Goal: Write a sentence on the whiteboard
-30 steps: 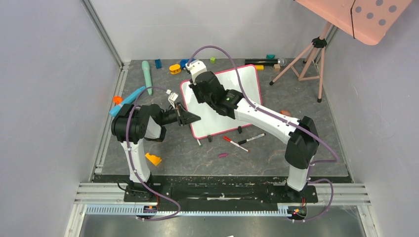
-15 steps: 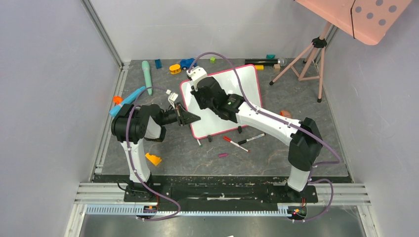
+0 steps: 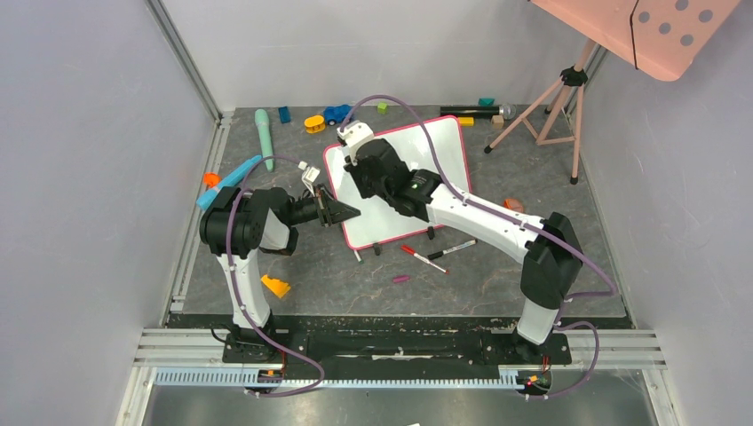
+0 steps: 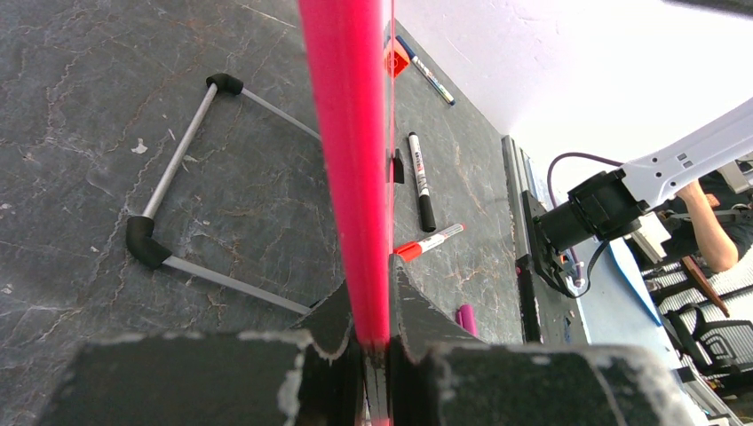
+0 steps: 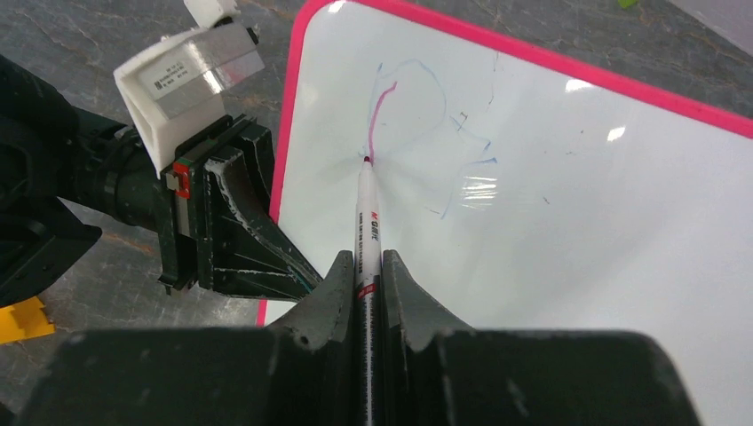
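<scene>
Whiteboard (image 3: pixel 444 155) is in the middle of the top view, on the dark table (image 3: pixel 355 284), turned a little so that its long sides run from lower left to upper right. Its pink frame goes all around the white surface.

Left gripper (image 3: pixel 342 213) comes from the left side of the picture and is closed on the left edge of the board. In the left wrist view the pink frame stands straight up between the two jaws, which press on it from both sides with almost no gap.

Right gripper (image 5: pixel 364 266) is closed around a white marker (image 5: pixel 368 222), held along the jaws with the tip pointing away from the camera. The tip touches the white surface in the upper left part of the board. Just above the tip there is one short reddish-purple stroke (image 5: pixel 382 111). Some faint blue marks are around it, too pale to read.

Below the board in the top view lie a red marker (image 3: pixel 423 258) and a black marker (image 3: pixel 453 248), near each other. A small purple cap (image 3: pixel 401 279) is lower, and a yellow block (image 3: pixel 275 286) is at lower left.
</scene>
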Robot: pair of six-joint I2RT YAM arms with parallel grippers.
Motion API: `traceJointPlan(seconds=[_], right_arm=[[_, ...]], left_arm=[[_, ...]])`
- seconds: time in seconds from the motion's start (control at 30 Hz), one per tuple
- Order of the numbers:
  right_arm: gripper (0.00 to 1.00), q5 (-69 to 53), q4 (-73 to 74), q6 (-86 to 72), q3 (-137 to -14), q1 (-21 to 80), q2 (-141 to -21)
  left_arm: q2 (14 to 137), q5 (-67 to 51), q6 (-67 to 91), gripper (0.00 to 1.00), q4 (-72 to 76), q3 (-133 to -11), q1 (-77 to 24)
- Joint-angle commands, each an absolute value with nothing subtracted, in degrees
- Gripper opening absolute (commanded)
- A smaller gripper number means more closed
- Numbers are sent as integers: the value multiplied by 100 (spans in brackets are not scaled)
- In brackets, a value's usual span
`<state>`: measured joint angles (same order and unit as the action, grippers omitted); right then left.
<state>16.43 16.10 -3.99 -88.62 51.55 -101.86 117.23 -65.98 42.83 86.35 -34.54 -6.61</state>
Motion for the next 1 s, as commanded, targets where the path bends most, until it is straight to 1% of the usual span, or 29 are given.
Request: traceJointPlan(seconds=[0.0,0.37,0.97], right_arm=[[0,1524,1430,-374,-9288,5138,-10016],[0,1607,1522,-340,-9697,5047,-10271],[0,1612,1541,-308,-9882,4954,-10616]], left_arm=[[11911,-6255,3235,2,8921,-3331,-519],[11915,-6294,3236,2,8922,-3354,-519],[11913,-6302,3226,2,8921,-3354,-519]])
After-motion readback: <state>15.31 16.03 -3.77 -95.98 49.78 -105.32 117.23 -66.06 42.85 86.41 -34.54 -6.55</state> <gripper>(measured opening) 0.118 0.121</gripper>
